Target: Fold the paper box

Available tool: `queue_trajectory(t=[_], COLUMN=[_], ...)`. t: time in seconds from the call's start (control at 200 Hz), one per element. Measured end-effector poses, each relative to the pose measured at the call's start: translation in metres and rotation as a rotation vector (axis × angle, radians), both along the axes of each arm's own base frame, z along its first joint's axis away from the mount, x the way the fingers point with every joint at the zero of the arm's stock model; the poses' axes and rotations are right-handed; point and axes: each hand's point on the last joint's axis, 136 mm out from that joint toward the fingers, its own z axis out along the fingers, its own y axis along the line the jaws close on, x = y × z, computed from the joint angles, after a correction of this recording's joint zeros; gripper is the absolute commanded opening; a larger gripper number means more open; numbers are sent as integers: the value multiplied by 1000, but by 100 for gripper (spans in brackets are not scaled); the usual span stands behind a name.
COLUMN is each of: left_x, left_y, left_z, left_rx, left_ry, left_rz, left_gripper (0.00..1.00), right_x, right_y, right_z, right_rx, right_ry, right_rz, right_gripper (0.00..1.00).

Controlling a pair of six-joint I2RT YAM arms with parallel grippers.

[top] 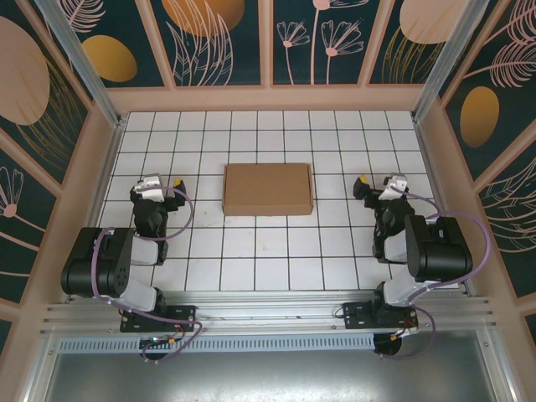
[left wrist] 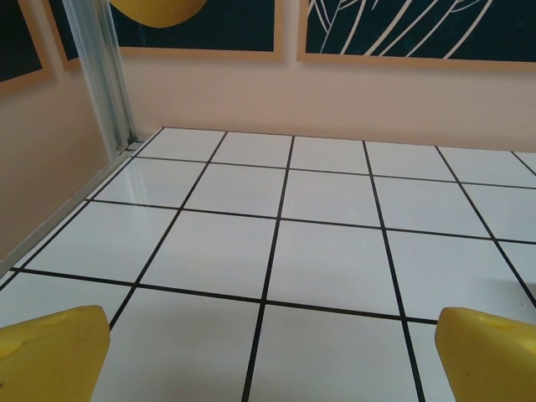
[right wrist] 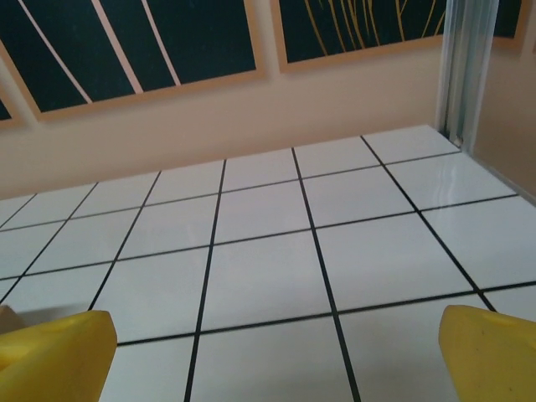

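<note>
Jaws released on left gripper point(left wrist: 268, 356), right gripper point(right wrist: 268, 356), both empty; paper box point(top: 268, 188) likely light, stiff; grip edges.

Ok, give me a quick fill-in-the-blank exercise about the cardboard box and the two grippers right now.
1. The cardboard box lies ____ the left gripper and the right gripper, touching neither.
2. Both grippers are ____, holding nothing.
3. Their fingertips are coloured ____.
4. The table has ____ tiles with black lines.
Missing words: between; open; yellow; white.
</note>
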Motion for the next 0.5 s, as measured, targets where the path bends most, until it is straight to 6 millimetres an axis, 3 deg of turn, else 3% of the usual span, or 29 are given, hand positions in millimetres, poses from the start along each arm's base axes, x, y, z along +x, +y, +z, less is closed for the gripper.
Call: queue_trajectory(t=[0.5], left_x=[0], left_y=[0], left_z=[0], left_rx=[0], left_ry=[-1], left_rz=[0], left_gripper=[99], right_x=[-3], right_y=[17], right_z=[-13], right_rx=[-20], right_ry=[51], right_rz=[108], right_gripper=[99])
